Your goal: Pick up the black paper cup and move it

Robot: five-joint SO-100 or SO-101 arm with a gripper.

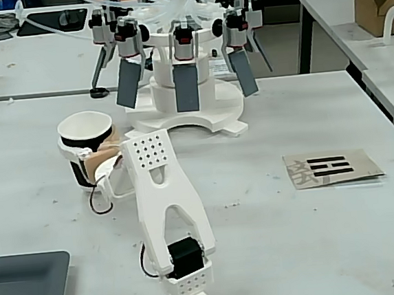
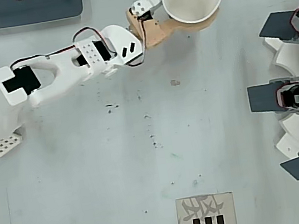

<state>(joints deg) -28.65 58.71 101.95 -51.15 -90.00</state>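
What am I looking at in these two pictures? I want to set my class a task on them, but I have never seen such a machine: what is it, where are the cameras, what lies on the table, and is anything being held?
The white jointed machine is a small robot arm bolted to a grey table. One picture looks across the table from behind the arm; the other looks straight down. At the arm's tip is a two-finger gripper, closed around a black paper cup with a white inside. Also on the table: a white stand with dark paddles, a printed card, and a dark tray at the edge.
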